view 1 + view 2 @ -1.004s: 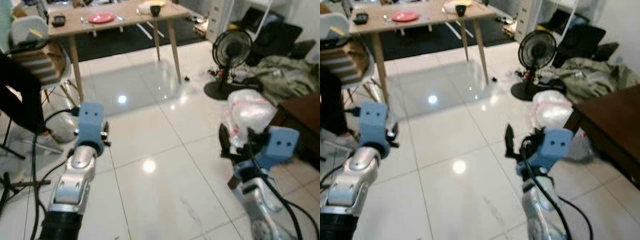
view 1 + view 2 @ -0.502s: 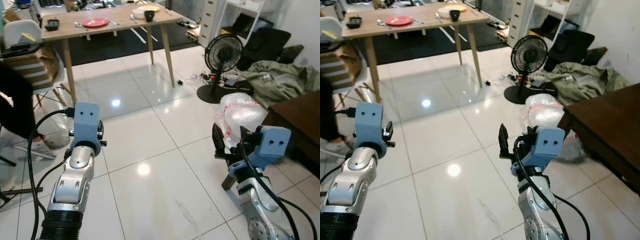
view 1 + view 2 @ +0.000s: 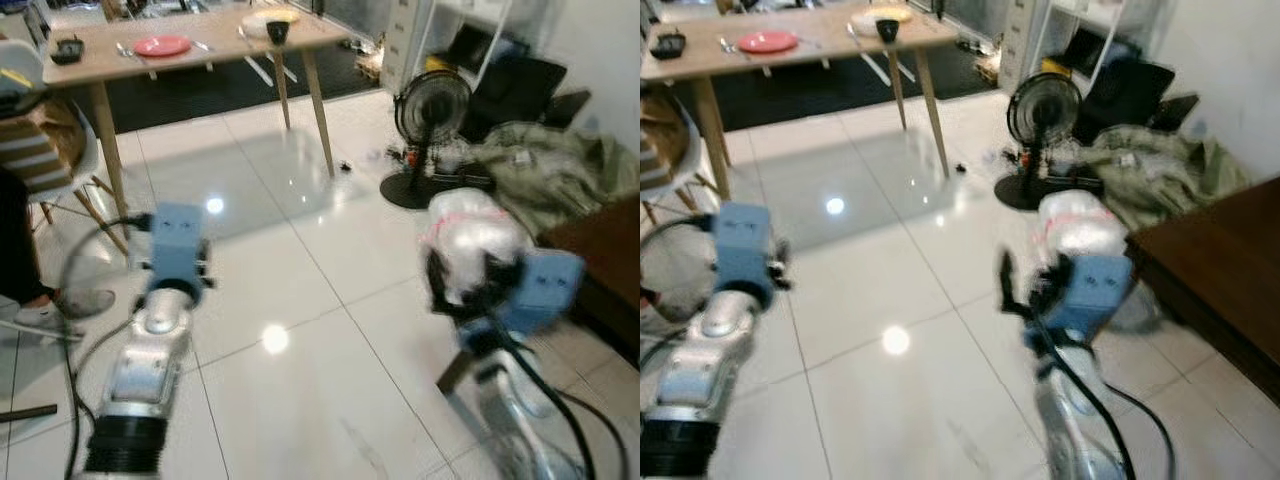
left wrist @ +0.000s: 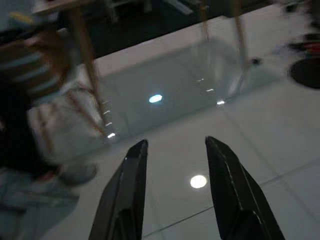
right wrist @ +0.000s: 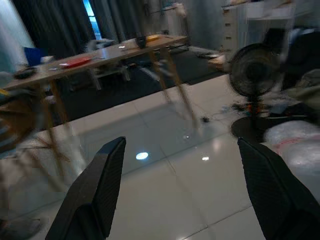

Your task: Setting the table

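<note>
A wooden worktop (image 3: 200, 55) is standing at the far left of the room, well apart from the robot. A red plate (image 3: 162, 45) is lying on it toward the left, with cutlery (image 3: 124, 50) just beside the plate. A pale plate (image 3: 268, 17) and a dark cup (image 3: 277, 31) are sitting toward its right end, and a small dark object (image 3: 68, 48) is resting near its left end. These are the table-setting things.

Both silver arms are reaching forward over glossy white floor tiles (image 3: 300, 300). The left tool (image 4: 175, 195) is holding its two black fingers apart, with nothing between them. The right tool (image 5: 185, 190) is spread wide, also holding nothing. The head views are looking blurred, which suggests the robot is walking.

A white chair (image 3: 40, 150) stacked with things is standing near the worktop's left leg, and a person's dark trouser leg and shoe (image 3: 60, 300) are showing at the far left edge. A black floor fan (image 3: 430, 130) is standing to the right, with cables (image 3: 400, 155) trailing on the floor around its base. Beyond it a heap of grey-green cloth (image 3: 550, 170) is lying, with a white plastic bag (image 3: 470, 235) near the right arm and a dark wooden table (image 3: 1210, 270) just beside it.

The main risks are judgements: the robot could be slipping on the shiny tiles, catching a foot on the fan cables, brushing the chair or the person, or knocking a worktop leg and rattling the dishes.
</note>
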You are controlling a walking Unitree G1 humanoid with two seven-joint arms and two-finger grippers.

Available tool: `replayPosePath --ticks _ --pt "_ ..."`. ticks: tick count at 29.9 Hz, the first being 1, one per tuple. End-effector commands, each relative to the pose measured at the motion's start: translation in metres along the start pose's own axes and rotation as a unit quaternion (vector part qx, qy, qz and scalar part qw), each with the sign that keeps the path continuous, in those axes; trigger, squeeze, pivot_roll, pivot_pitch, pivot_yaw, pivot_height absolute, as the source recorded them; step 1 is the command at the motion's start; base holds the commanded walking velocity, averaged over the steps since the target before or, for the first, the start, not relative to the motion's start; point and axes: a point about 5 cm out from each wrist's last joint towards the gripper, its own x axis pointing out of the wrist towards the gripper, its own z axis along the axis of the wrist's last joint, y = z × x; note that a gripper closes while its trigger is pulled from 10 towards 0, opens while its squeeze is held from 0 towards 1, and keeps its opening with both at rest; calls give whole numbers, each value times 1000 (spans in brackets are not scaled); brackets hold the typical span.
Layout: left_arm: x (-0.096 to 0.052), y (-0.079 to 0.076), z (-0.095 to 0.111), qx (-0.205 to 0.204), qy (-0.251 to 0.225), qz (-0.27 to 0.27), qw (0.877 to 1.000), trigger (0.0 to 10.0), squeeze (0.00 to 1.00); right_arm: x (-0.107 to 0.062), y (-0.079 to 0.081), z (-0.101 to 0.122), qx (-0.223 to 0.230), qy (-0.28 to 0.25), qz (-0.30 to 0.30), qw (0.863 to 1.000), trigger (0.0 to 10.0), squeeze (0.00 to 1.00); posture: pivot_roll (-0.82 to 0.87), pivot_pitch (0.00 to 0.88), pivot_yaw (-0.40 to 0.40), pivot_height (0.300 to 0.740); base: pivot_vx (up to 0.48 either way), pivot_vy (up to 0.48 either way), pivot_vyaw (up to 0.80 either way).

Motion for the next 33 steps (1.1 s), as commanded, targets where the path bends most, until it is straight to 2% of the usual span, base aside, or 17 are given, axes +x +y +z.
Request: replayPosePath --ticks 1,21,33 --pt "-2 -4 -6 2 8 -6 1000 10000 0 -2 -4 -1 -3 3 -9 1000 10000 0 55 122 99 740 469 0 0" --pt "-1 -5 -5 0 2 -9 1000 10000 0 1 2 -1 -10 -2 5 1000 10000 0 61 110 97 740 469 0 0" --pt "-2 -5 -5 1 0 -9 1000 10000 0 1 0 -2 -24 -2 2 1000 10000 0 62 119 91 740 469 0 0"
